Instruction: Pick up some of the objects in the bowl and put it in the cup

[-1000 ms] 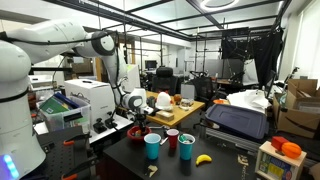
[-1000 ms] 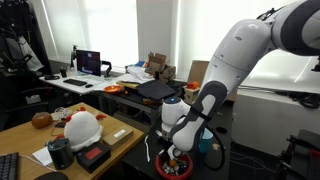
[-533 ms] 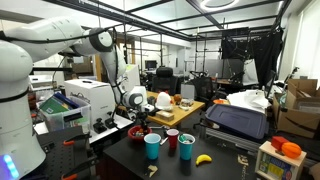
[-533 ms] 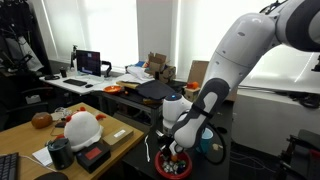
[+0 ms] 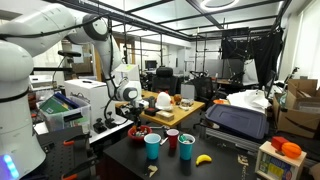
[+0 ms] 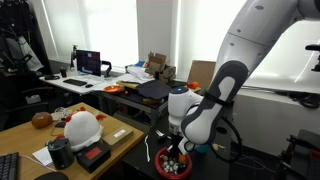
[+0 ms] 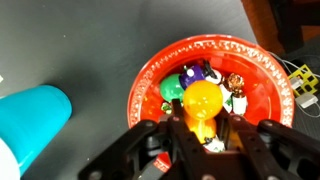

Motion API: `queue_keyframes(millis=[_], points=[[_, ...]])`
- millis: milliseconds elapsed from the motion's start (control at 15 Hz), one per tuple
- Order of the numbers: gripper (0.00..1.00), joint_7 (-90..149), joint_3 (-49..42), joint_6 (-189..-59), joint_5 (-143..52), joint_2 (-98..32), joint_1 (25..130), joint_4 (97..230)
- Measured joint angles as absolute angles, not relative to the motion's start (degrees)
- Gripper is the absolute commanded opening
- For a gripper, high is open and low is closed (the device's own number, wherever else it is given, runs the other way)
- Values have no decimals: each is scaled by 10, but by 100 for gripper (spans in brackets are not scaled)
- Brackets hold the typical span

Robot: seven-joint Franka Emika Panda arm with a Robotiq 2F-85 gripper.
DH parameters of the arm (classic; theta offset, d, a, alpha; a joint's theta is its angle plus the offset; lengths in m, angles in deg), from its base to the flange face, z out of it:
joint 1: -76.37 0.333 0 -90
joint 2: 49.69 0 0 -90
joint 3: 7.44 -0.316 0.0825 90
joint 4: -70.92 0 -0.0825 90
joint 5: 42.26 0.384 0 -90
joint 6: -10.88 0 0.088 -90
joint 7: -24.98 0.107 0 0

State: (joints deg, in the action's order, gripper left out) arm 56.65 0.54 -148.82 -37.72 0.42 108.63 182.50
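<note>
The red bowl (image 7: 268,72) lies below my gripper (image 7: 205,115) in the wrist view, with several small objects in it, among them a green piece (image 7: 172,90) and a purple one (image 7: 193,72). My gripper is shut on a yellow bulb-shaped object (image 7: 200,100), held above the bowl. A light blue cup (image 7: 30,125) stands left of the bowl. In both exterior views the gripper (image 5: 136,113) (image 6: 172,141) hangs just over the bowl (image 5: 140,132) (image 6: 176,165). Two teal cups (image 5: 152,146) (image 5: 187,148) and a red cup (image 5: 172,140) stand beside the bowl.
A yellow banana (image 5: 204,158) lies on the dark table (image 5: 215,168) past the cups. A white machine (image 5: 85,100) stands behind the arm. On the wooden desk sit a white-and-red helmet (image 6: 82,127) and a black device (image 6: 95,155).
The arm has risen and the gripper has come up off the bowl with the yellow object still between its fingers.
</note>
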Motion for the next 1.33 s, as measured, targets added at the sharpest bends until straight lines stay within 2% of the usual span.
queue_keyframes(millis=[267, 600, 1067, 1333], points=[[8, 567, 14, -1488, -394, -66, 1090, 1899], [8, 592, 73, -1488, -440, -154, 1102, 1962], [8, 703, 165, -1488, -541, -209, 1108, 1979], [8, 762, 178, -1488, -550, -216, 1088, 1972]])
